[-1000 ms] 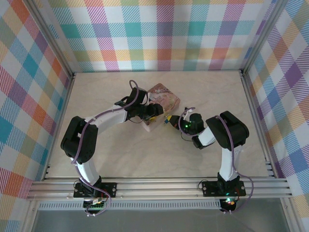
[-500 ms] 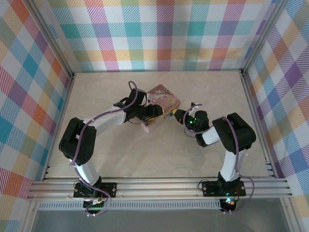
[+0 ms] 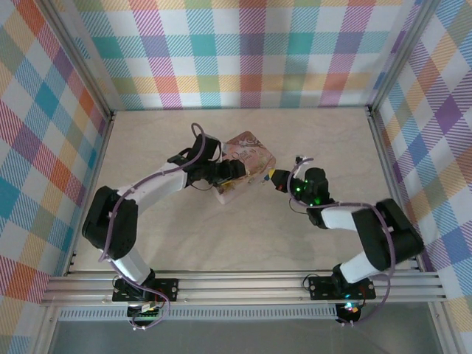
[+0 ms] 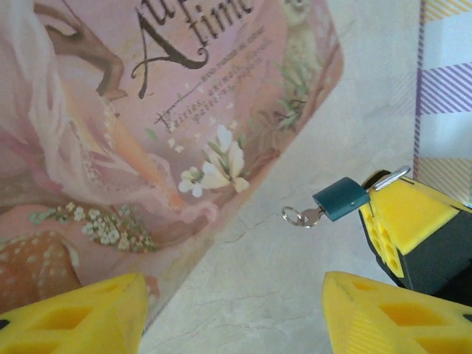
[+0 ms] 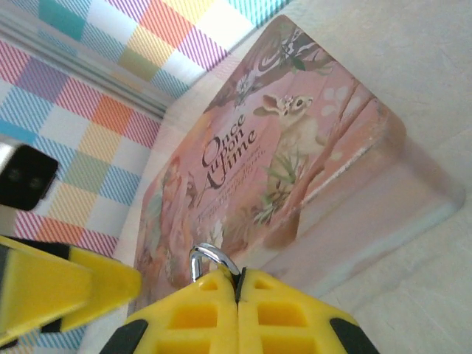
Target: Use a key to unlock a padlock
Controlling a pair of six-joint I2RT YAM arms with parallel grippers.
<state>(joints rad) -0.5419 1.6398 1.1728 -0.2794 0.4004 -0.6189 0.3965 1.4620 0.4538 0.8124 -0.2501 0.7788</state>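
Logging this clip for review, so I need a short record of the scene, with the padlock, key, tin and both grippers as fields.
padlock: blue body, gripped at its shackle
key: sticks out of the padlock's body, small ring at its end, touched by neither gripper
right gripper: shut on the padlock, shackle loop poking out between its fingers
left gripper: open, nothing between its fingers, key ahead of it
tin: pink, picture-printed, lying on the table beside the padlock
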